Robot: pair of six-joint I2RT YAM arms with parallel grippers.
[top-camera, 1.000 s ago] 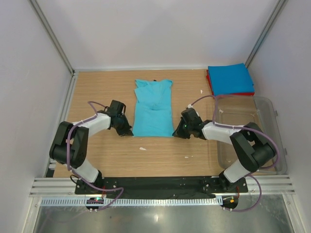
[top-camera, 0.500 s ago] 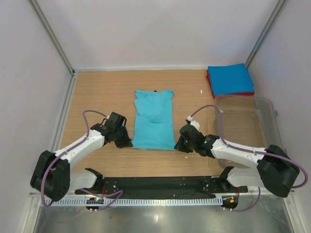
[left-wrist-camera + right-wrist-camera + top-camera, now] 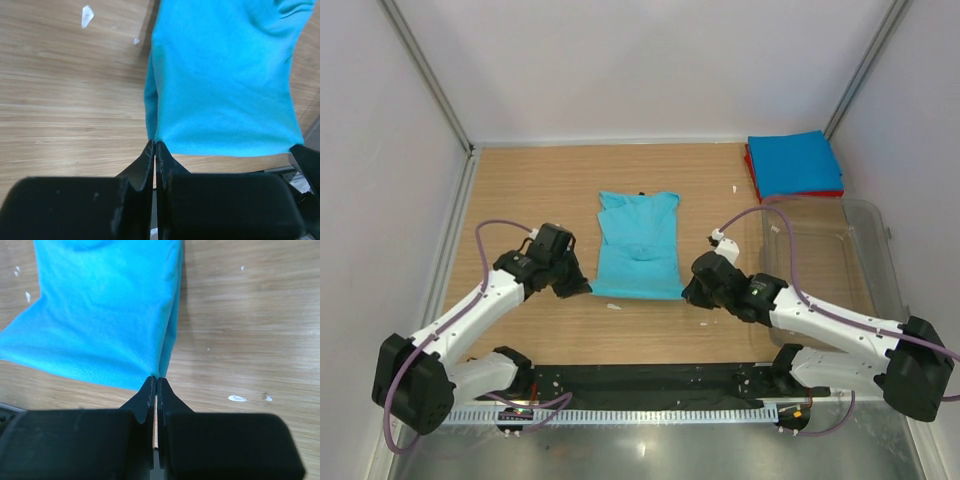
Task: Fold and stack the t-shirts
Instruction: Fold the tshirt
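Observation:
A turquoise t-shirt (image 3: 639,245) lies lengthwise in the middle of the wooden table, folded into a narrow strip with its collar at the far end. My left gripper (image 3: 586,289) is shut on its near left hem corner (image 3: 155,140). At the near right hem corner (image 3: 158,376) my right gripper (image 3: 686,293) is shut on the cloth. The near hem is lifted and stretched between the two grippers. At the far right a folded blue t-shirt (image 3: 792,162) rests on a folded red t-shirt (image 3: 751,170).
A clear plastic tub (image 3: 825,262) stands at the right side of the table, just behind my right arm. Small white scraps (image 3: 614,306) lie on the wood near the hem. White walls enclose the table on three sides.
Both arms have risen and pulled toward the near edge. The shirt's near hem has come with them and now hangs higher between the grippers.

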